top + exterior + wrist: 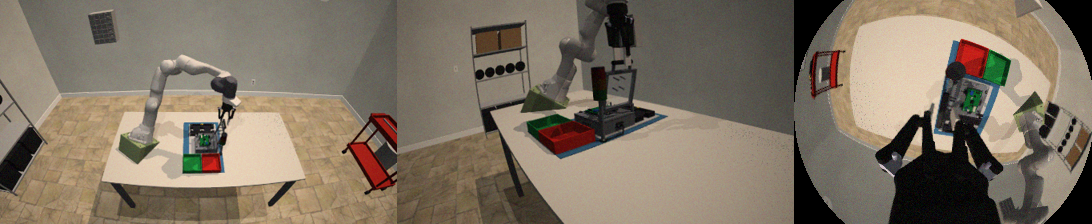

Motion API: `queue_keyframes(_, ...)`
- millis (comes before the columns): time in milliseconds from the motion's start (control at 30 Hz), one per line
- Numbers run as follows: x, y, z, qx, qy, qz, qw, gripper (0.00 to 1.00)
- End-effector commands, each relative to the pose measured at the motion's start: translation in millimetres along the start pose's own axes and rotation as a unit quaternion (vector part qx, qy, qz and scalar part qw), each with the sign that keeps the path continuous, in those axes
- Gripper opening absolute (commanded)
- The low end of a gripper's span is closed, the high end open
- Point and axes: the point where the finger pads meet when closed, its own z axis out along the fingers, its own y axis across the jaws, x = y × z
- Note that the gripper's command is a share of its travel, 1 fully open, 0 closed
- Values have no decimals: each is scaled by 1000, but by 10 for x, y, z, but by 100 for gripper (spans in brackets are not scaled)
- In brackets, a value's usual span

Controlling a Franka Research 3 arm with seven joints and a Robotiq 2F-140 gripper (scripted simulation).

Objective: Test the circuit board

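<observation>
The green circuit board (205,140) lies in the grey tester (206,147), with the tester's clear lid (621,86) standing upright and open. My gripper (621,60) hangs just above the lid's top edge, fingers partly apart with nothing between them; it also shows in the top view (224,119) and the wrist view (942,123). The signal tower (599,83) beside the tester looks dark. The black tray (202,129) lies behind the tester. In the wrist view the board (970,99) shows above and to the right of my fingertips.
A green bin (192,163) and a red bin (211,162) stand side by side on the blue mat in front of the tester. The arm's green base (138,146) sits at the table's left. A shelf stands by the wall.
</observation>
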Motion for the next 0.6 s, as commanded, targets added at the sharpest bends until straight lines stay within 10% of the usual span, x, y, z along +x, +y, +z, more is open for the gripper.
queue_keyframes(0, -7, -19, 15, 2, 0, 0, 1000, 30)
queue_keyframes(433, -7, -19, 15, 2, 0, 0, 1000, 30)
queue_keyframes(467, -7, -19, 15, 2, 0, 0, 1000, 0)
queue_keyframes(567, -7, -19, 15, 2, 0, 0, 1000, 0)
